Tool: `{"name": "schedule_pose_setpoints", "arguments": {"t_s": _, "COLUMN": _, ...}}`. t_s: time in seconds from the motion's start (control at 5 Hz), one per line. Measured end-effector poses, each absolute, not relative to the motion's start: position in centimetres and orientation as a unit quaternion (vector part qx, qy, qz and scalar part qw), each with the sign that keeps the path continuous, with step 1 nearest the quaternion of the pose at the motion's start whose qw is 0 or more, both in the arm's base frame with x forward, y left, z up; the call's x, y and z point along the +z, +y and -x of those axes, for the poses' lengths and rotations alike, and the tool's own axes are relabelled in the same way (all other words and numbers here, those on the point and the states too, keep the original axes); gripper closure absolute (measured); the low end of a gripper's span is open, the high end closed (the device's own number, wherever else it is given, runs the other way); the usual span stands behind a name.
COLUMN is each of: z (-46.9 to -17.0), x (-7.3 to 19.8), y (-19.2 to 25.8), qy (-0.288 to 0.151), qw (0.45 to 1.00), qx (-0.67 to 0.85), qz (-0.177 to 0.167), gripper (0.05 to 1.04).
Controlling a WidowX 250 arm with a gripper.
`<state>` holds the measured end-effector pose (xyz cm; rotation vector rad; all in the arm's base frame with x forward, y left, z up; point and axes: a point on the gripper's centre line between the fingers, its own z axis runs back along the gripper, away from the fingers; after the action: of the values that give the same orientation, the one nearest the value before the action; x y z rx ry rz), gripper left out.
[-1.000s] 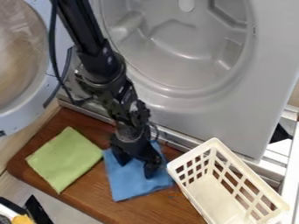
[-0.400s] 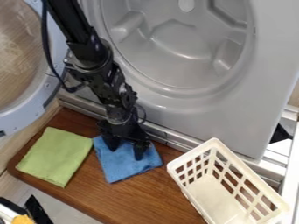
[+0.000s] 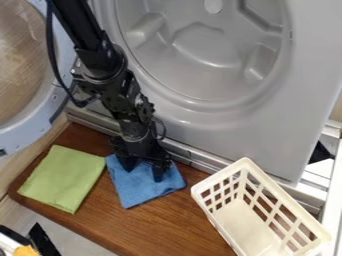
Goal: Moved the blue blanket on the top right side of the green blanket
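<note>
The blue blanket (image 3: 145, 186) lies by the top right side of the green blanket (image 3: 63, 178), on the brown surface (image 3: 157, 227). The black fingers (image 3: 143, 171) are spread wide, with their tips down at the blue one. The job looks almost done. Best to lift straight up, nice and slow (a sideways tug could drag the cloth along). One second ago, the blue blanket was lower and more to the right. Both blankets have slid and turned since, and the arm has gone left too.
</note>
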<state>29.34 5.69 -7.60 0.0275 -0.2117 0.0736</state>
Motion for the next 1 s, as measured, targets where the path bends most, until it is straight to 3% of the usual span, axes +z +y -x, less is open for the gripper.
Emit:
{"name": "schedule_pose_setpoints", "arguments": {"t_s": 0.4, "z": -28.8, "x": -5.9, "y": 5.0, "qy": -0.076, "qw": 0.997, "qx": 0.013, "qz": 0.009, "gripper": 0.084}}
{"name": "schedule_pose_setpoints", "arguments": {"t_s": 1.0, "z": -29.4, "x": -1.0, "y": 4.2, "qy": -0.098, "qw": 0.995, "qx": -0.015, "qz": 0.032, "gripper": 0.084}}
